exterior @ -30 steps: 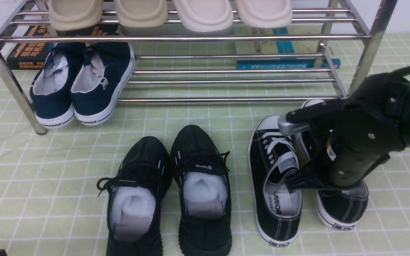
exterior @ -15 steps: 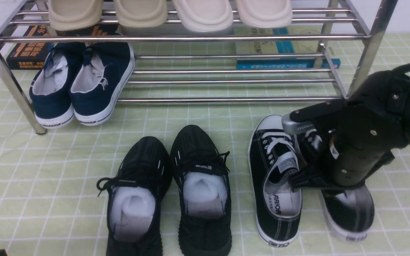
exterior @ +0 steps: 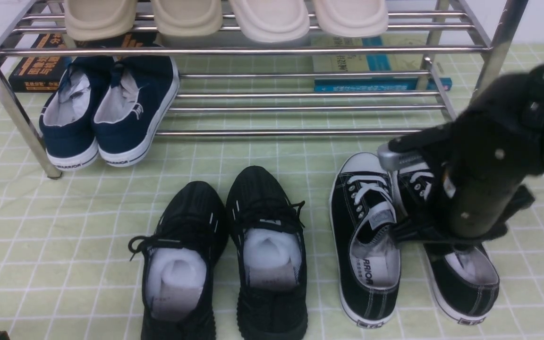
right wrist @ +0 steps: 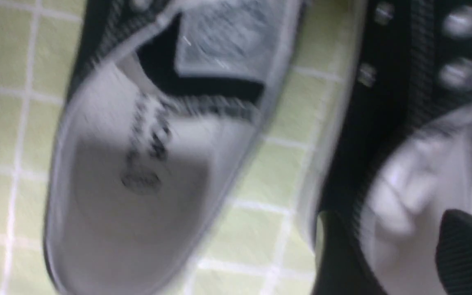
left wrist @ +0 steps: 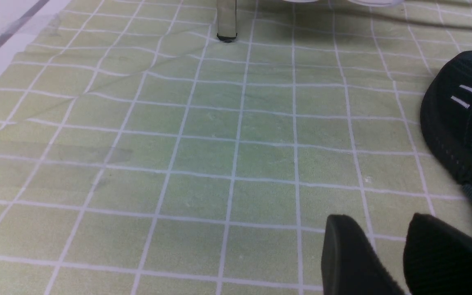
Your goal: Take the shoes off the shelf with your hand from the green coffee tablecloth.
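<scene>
Versus a second before, the right shoe of the black canvas sneakers with white toe caps had slid nearer the camera; its mate stayed. Both lay on the pale yellow-green grid cloth, in front of the chrome tube shelf. The blurred right wrist view showed the right end effector straddling that shoe's collar, fingers moderately apart, grip unclear. The left end effector was slightly open, empty.

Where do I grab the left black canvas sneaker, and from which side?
Pinch the heel collar of the left canvas sneaker from above, one finger inside. It stands sole-down on the tablecloth, opening up and empty, heel nearest the front camera; that rim is thin and clear of its mate.
</scene>
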Motion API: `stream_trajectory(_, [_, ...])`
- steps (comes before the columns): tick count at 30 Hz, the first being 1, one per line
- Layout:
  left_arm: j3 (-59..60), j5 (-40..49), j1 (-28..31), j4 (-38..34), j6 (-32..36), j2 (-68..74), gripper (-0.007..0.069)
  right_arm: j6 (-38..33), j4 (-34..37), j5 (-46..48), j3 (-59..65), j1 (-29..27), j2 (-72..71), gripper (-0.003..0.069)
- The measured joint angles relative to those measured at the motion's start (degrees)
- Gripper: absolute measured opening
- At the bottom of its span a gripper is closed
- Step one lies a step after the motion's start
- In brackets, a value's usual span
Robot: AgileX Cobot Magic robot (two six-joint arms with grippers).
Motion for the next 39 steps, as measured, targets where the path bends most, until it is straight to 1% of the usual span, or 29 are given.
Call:
stream_trajectory(1, [0.0,0.0,0.0,0.0,0.0,0.0,0.0242,-2.0,0.0,3.5,-1.5,0.0,-0.8,0.0354])
stream_trajectory(3, [0.0,0.0,0.0,0.0,0.0,0.0,0.0242,-5.3,0.0,6.3,-3.6,0.0,-2.3,0.0351])
stream_trajectory(7, [0.0,0.0,0.0,0.0,0.0,0.0,0.0242,-12.7,0.1,7.6,-5.1,0.0,-7.5,0.031])
stream_trajectory(9, [0.0,0.0,0.0,0.0,0.0,0.0,0.0242,-14.3,0.7,8.0,-5.1,0.0,-11.1,0.0274])
stream_trajectory(14, [0.0,0.0,0.0,0.0,0.0,0.0,0.0242,-15.4,1.7,8.3,-3.4,0.0,-21.8,0.0178])
stream_trajectory(15, [0.0,0.0,0.0,0.0,0.0,0.0,0.0242,-15.4,1.7,8.3,-3.2,0.0,-22.3,0.0174])
stream_trajectory(17, [0.0,0.0,0.0,0.0,0.0,0.0,0.0242,-15.5,1.7,9.0,-0.7,0.0,-30.9,0.012])
stream_trajectory(19, [0.0,0.0,0.0,0.0,0.0,0.0,0.0242,-15.5,1.7,9.1,0.7,0.0,-34.6,0.01])
stream_trajectory(20, [0.0,0.0,0.0,0.0,0.0,0.0,0.0242,-15.5,1.7,9.3,3.1,0.0,-39.8,0.0076])
stream_trajectory(23, [0.0,0.0,0.0,0.0,0.0,0.0,0.0242,-15.3,2.1,8.9,8.8,0.0,-48.8,0.0036])
stream_trajectory(24, [0.0,0.0,0.0,0.0,0.0,0.0,0.0242,-14.9,3.1,6.1,12.8,0.0,-54.0,0.0013])
stream_trajectory(25, [0.0,0.0,0.0,0.0,0.0,0.0,0.0242,-14.4,3.6,4.1,14.7,0.0,-56.2,0.0005])
stream_trajectory(26, [0.0,0.0,0.0,0.0,0.0,0.0,0.0242,-13.9,4.4,-0.1,18.2,0.0,-59.7,-0.0003])
stream_trajectory(28, [0.0,0.0,0.0,0.0,0.0,0.0,0.0242,-13.3,5.9,-11.8,26.5,0.0,-66.4,-0.0014])
stream_trajectory(31, [0.0,0.0,0.0,0.0,0.0,0.0,0.0242,-13.1,6.3,-27.5,36.8,0.0,-72.2,-0.0015])
stream_trajectory(32, [0.0,0.0,0.0,0.0,0.0,0.0,0.0242,-13.1,6.3,-31.6,39.3,0.0,-73.4,-0.0015])
stream_trajectory(33, [0.0,0.0,0.0,0.0,0.0,0.0,0.0242,-13.0,6.3,-33.4,39.9,0.0,-73.7,-0.0015])
stream_trajectory(34, [0.0,0.0,0.0,0.0,0.0,0.0,0.0242,-12.9,6.3,-39.9,44.6,0.0,-75.8,-0.0015])
stream_trajectory(35, [0.0,0.0,0.0,0.0,0.0,0.0,0.0242,-12.9,6.2,-41.3,45.1,0.0,-75.8,-0.0015])
stream_trajectory(36, [0.0,0.0,0.0,0.0,0.0,0.0,0.0242,-12.8,6.2,-45.5,48.3,0.0,-77.1,-0.0015])
stream_trajectory(37, [0.0,0.0,0.0,0.0,0.0,0.0,0.0242,-12.8,6.1,-47.8,49.6,0.0,-77.3,-0.0015])
stream_trajectory(39, [0.0,0.0,0.0,0.0,0.0,0.0,0.0242,-12.8,6.0,-50.9,52.3,0.0,-77.9,-0.0013])
